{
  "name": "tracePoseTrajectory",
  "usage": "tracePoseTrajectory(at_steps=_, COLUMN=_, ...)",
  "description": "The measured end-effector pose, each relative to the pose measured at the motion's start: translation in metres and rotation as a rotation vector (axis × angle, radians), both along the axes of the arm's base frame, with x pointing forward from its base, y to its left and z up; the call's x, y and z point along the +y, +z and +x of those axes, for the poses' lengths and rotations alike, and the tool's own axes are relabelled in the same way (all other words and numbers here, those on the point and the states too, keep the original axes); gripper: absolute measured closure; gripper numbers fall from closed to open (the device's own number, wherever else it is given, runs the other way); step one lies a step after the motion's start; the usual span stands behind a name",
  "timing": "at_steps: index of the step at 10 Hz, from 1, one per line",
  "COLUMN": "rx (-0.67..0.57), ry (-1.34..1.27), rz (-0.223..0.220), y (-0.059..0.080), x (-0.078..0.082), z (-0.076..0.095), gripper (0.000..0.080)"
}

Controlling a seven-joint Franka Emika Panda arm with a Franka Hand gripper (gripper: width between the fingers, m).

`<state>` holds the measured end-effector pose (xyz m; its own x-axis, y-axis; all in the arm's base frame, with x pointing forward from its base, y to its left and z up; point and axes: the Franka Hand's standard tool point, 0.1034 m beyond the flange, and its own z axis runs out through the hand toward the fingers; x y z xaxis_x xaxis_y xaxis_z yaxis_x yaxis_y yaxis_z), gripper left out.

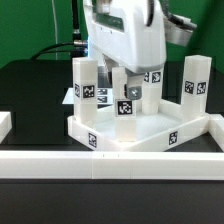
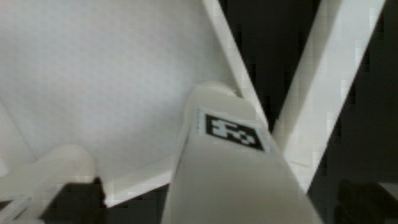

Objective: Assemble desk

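Tool [image 1: 128,88] hanging over the tray [image 1: 140,130], jaws spread wide around a standing leg [image 1: 127,98], gripping nothing. Legs standing left [image 1: 86,82], centre and right [image 1: 194,84]. Tray lying on the tabletop [image 1: 30,85] behind the rail [image 1: 110,165].

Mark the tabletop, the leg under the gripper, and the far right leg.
tabletop [image 1: 130,137], exterior view, black surface in front of the rail.
leg under the gripper [image 1: 127,98], exterior view, tagged side face.
far right leg [image 1: 195,85], exterior view, tagged front face.
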<state>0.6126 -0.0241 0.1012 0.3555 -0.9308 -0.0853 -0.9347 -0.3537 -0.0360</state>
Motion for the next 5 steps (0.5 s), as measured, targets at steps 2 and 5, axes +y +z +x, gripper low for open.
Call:
tracePoseTrajectory(at_steps=2, rx=-0.014, ry=0.161, rz=-0.001, y=-0.0001, x=0.002, z=0.0001, gripper=0.015)
tracePoseTrajectory(at_steps=5, rx=-0.035, ry=0.43, rz=-0.01, y=-0.0009, x=0.0079, z=0.0006, gripper=0.015)
